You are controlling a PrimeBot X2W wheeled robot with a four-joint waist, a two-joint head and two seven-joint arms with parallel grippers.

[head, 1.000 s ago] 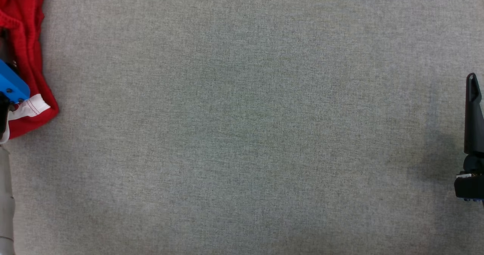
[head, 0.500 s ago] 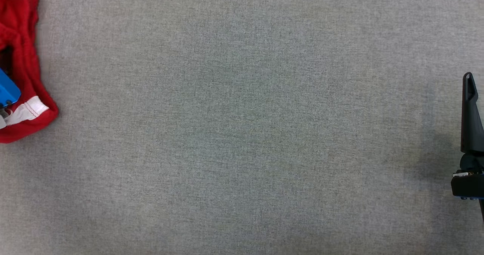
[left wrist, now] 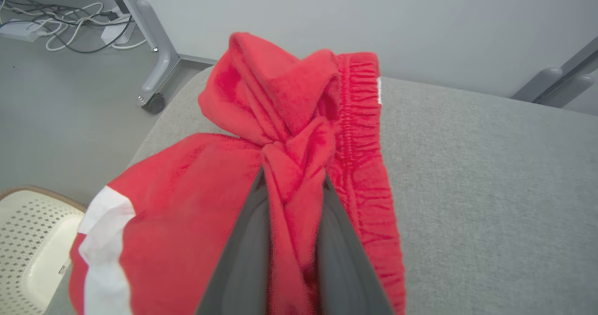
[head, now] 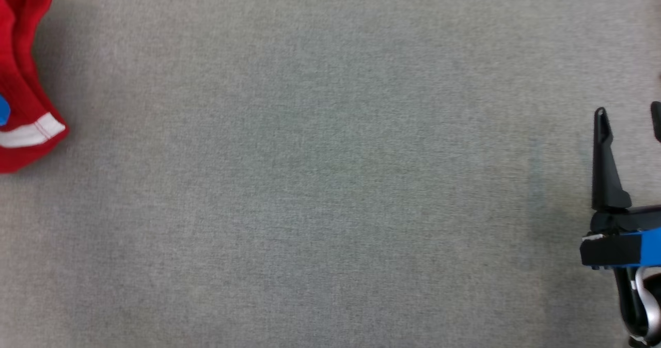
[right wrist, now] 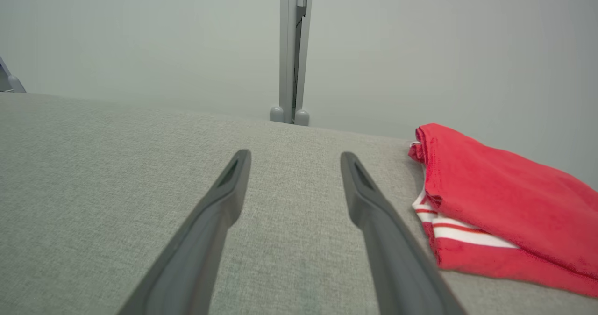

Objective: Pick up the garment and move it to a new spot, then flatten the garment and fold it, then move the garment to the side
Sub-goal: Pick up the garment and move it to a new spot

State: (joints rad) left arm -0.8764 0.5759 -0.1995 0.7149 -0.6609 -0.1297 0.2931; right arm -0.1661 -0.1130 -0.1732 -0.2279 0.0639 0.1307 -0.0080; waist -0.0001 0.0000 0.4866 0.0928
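The left gripper's [left wrist: 292, 175] two dark fingers [left wrist: 245, 254] are clamped on a twisted rope of red fabric, which bulges up between them in the middle of the left wrist view. That is the garment [left wrist: 187, 203], a red fleecy piece with an elastic waistband running up the right of the bunch and a white band at the lower left; its body drapes over the rounded corner of the grey fabric tabletop [left wrist: 490, 189]. In the head view it sits at the far left edge of the frame. Beyond the corner, in the lower left of the left wrist view, stands a pale perforated basket [left wrist: 28, 254], and cables [left wrist: 60, 20] lie on the floor in the upper left beside a grey frame leg [left wrist: 156, 58] on a caster. The right gripper [right wrist: 294, 158] hovers well above bare tabletop with its fingers well apart and nothing between them. To their right a red striped cloth [right wrist: 495, 198] lies flat, and a grey post [right wrist: 292, 48] rises behind the tabletop's far edge.
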